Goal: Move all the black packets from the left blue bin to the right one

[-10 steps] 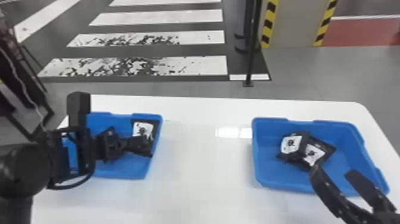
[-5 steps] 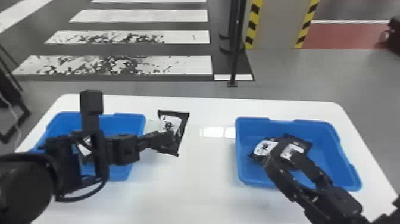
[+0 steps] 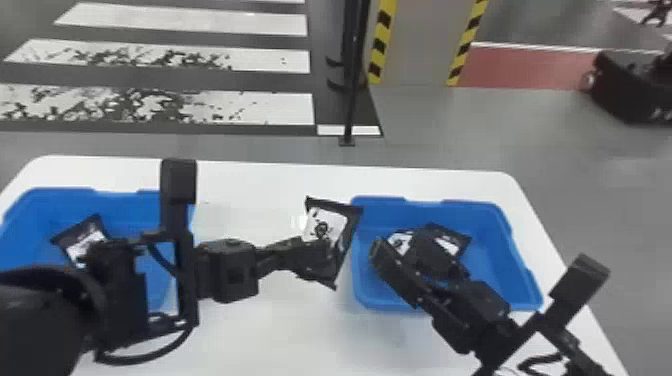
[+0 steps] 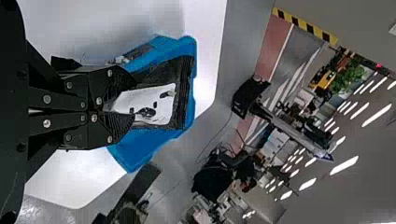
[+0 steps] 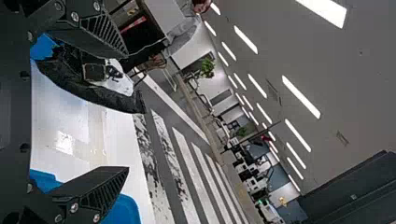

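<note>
My left gripper (image 3: pixel 317 257) is shut on a black packet (image 3: pixel 324 225) with a white label, held over the table beside the right bin's left wall. In the left wrist view the left gripper (image 4: pixel 126 105) pinches one end of this packet (image 4: pixel 161 105). Over the right blue bin (image 3: pixel 500 280), the right gripper (image 3: pixel 400 247) stands open above two packets, a left one (image 3: pixel 398 241) and a right one (image 3: pixel 452 242). The left blue bin (image 3: pixel 30 205) holds another packet (image 3: pixel 82 240), partly behind the left arm. The right wrist view shows the right gripper (image 5: pixel 127 112) with its fingers wide apart.
Both bins stand on a white table (image 3: pixel 270 185), with bare tabletop between them. The left arm spans the left bin and this gap. Beyond the table's back edge a thin black post (image 3: pixel 352 100) rises from the floor.
The left gripper has carried its packet out of the left bin and rightward to the right bin's side. The right gripper has moved left over the right bin's packets. The head view has shifted right.
</note>
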`<state>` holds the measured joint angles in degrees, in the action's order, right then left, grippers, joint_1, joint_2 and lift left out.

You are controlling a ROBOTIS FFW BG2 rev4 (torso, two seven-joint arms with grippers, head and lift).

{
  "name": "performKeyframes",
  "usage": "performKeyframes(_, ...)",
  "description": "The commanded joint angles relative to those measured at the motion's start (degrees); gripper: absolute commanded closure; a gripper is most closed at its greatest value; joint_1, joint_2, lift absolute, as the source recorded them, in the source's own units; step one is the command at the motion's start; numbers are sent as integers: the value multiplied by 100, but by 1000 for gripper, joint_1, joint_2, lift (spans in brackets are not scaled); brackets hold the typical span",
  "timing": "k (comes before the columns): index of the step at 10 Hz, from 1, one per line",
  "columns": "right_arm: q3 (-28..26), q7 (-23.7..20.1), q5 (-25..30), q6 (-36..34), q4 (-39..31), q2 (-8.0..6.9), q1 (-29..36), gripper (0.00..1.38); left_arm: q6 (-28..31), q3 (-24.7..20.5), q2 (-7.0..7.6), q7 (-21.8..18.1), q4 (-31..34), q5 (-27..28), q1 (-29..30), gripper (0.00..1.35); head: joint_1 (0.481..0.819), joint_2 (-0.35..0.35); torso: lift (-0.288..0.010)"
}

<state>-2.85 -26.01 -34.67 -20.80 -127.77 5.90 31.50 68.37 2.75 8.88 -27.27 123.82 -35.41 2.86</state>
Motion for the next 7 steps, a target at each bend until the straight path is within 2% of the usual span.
performKeyframes(1, 11, 0, -86, 0, 142, 34, -155, 177, -31, 250, 0, -15, 0, -161, -33, 1205, 695, -142, -150)
performKeyframes(4, 193, 9, -212, 0, 199, 113, -365, 193, -45, 582, 0, -15, -14, -344, -132, 1205, 695, -194, -150)
performKeyframes(5, 285, 17, -235, 0, 283, 122, -436, 323, -59, 650, 0, -15, 0, -424, -160, 1205, 695, -197, -150)
performKeyframes(6, 296, 53, -235, 14, 297, 122, -450, 722, -73, 685, 0, -15, 0, -469, -174, 1205, 695, -196, -150)
performKeyframes(7, 296, 132, -201, 182, 255, 122, -436, 1250, -73, 685, 0, -24, 0, -492, -160, 1205, 695, -200, -150)
